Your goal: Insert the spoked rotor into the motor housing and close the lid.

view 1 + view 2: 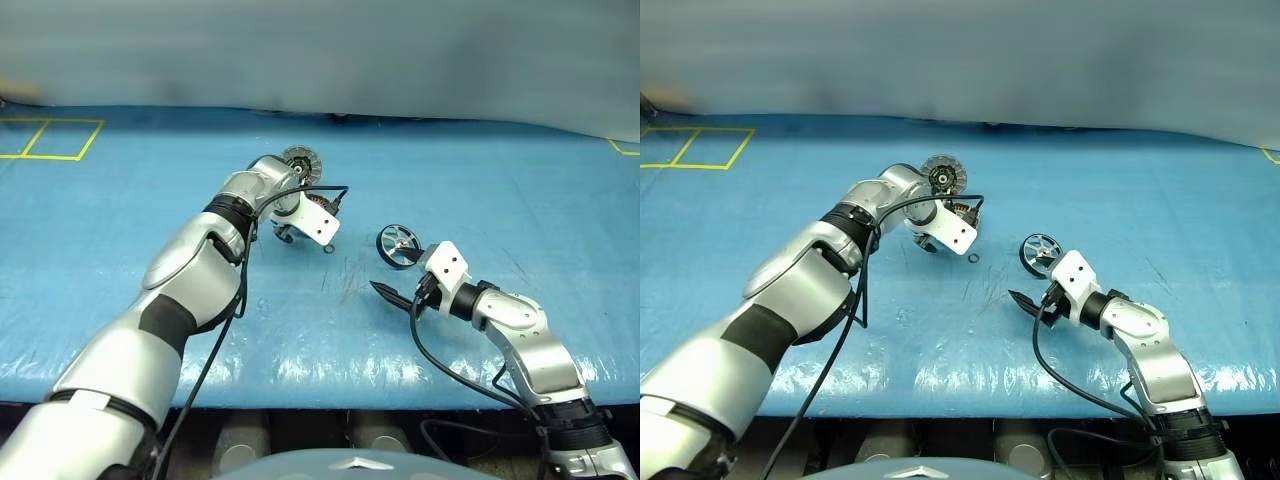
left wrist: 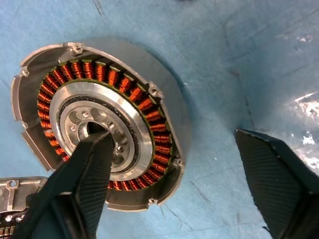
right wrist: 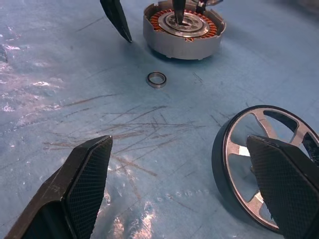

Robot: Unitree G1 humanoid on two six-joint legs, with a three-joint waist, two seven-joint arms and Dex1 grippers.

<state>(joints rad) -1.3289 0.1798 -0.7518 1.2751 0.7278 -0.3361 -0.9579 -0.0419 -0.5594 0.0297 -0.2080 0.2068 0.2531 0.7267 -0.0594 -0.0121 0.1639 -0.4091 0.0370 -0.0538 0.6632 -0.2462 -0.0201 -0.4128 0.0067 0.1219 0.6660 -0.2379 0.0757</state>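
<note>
Blue plastic sheeting (image 1: 120, 250), scratched near its middle, covers the work table and carries every part; yellow tape lines mark its far left corner. Largest is the left gripper (image 2: 169, 174), pointed steeply down over the motor housing (image 2: 99, 124) at centre; one finger (image 2: 87, 169) stands in the silver centre hub and the other stands outside the rim, so the jaws straddle one wall of the housing without yet clamping it, probably to steady or shift it for insertion. Next is the right gripper (image 3: 184, 184), at near right, jaws spread wide and grasping nothing; one finger lies in front of the spoked rotor (image 3: 259, 149), which stands tilted on its dark rim just beside that gripper, presumably the next pickup. Beyond the left wrist, on the far side, stands the lid (image 1: 942, 176), ribbed face and black hub toward the robot, set aside until the rotor is seated. Smallest is a loose metal ring (image 3: 156, 79), between housing and rotor.
</note>
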